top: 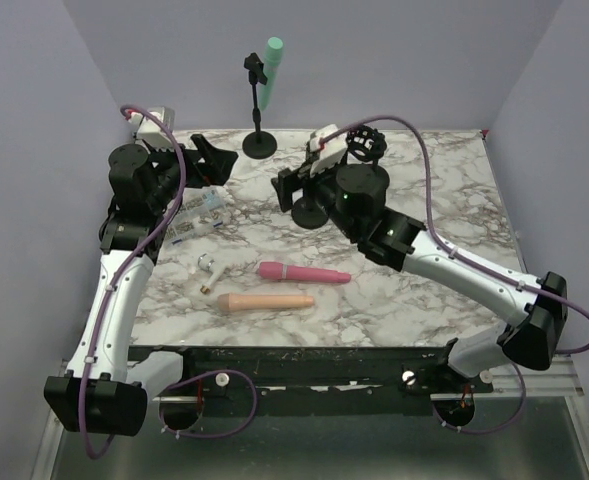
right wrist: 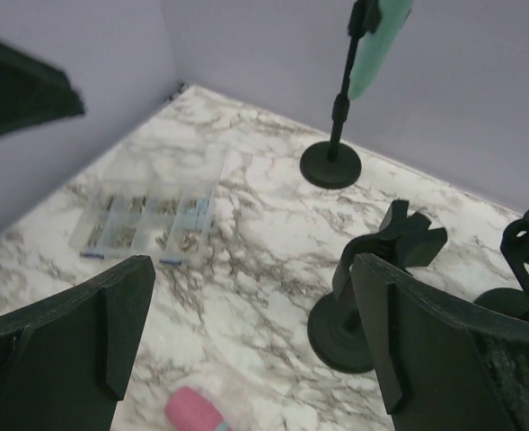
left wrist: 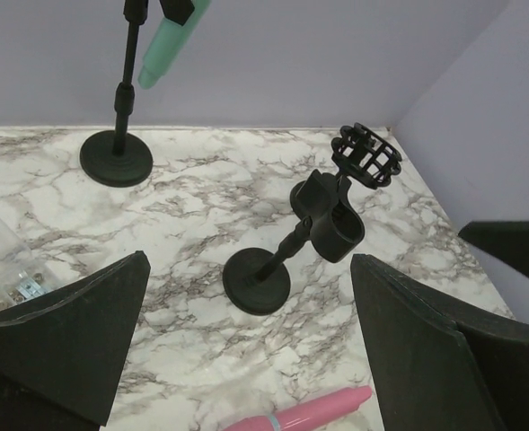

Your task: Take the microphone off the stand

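Observation:
A mint-green microphone sits tilted in the clip of a tall black stand at the back of the marble table. It also shows in the left wrist view and the right wrist view. My left gripper is open and empty, left of the stand and nearer me; in its own view the jaws stand wide apart. My right gripper is open and empty, right of the stand and nearer me, jaws wide.
A short empty clip stand stands under my right gripper. A shock-mount stand is at the back right. A pink microphone and a beige one lie mid-table. A clear parts box lies left.

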Robot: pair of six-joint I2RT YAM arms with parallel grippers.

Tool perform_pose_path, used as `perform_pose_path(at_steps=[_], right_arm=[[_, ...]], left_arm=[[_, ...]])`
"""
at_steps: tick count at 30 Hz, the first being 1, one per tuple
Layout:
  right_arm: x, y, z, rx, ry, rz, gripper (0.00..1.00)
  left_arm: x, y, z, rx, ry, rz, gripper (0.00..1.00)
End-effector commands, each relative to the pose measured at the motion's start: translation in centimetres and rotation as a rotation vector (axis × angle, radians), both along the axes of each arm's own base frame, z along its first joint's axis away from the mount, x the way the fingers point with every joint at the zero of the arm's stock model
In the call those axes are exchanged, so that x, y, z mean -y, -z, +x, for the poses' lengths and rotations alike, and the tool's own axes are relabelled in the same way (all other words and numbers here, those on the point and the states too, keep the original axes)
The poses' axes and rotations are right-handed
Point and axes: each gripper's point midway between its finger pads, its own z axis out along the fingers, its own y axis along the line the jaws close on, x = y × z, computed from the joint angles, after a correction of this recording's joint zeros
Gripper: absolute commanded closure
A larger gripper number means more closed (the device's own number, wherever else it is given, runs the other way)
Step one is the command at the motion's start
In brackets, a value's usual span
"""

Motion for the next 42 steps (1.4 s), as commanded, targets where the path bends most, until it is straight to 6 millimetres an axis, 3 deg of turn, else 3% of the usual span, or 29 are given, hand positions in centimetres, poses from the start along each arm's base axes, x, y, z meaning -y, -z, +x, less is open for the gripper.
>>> perform_pose_path(at_steps=[1,5,10,20,28,34,42], right_arm=[[1.1,-6.3,3.9,0.001,0.109,0.337,0.0],[0.3,-9.2,7.6,0.044,0.149,0.486,0.0],[-1.3,-10.8,12.5,0.052,0.172,0.661,0.0],[-4.1,-9.7,20.5,0.121,0.233,0.822,0.0],[-4.7,-9.0,23.3,0.046,0.098,0.821,0.0],[-1.9,-9.0,25.2,0.113,0.045,0.667,0.0],[-2.9,-7.5,26.1,0.227,-0.166,0.394,0.0]], left_arm=[[-0.8,-1.3,-0.3,0.056,-0.047,0.011,0.01],[-0.8,-1.7,-0.7,0.068,-0.044,0.0,0.02],[-0.6,-2.4,-1.2,0.083,-0.031,-0.014,0.01],[-0.4,-3.2,-1.8,0.1,-0.007,-0.038,0.01],[-0.4,-3.1,-1.5,0.084,0.008,-0.059,0.01],[-0.2,-2.9,-1.3,0.074,0.028,-0.082,0.01],[0.0,-2.3,-0.9,0.058,0.043,-0.093,0.01]])
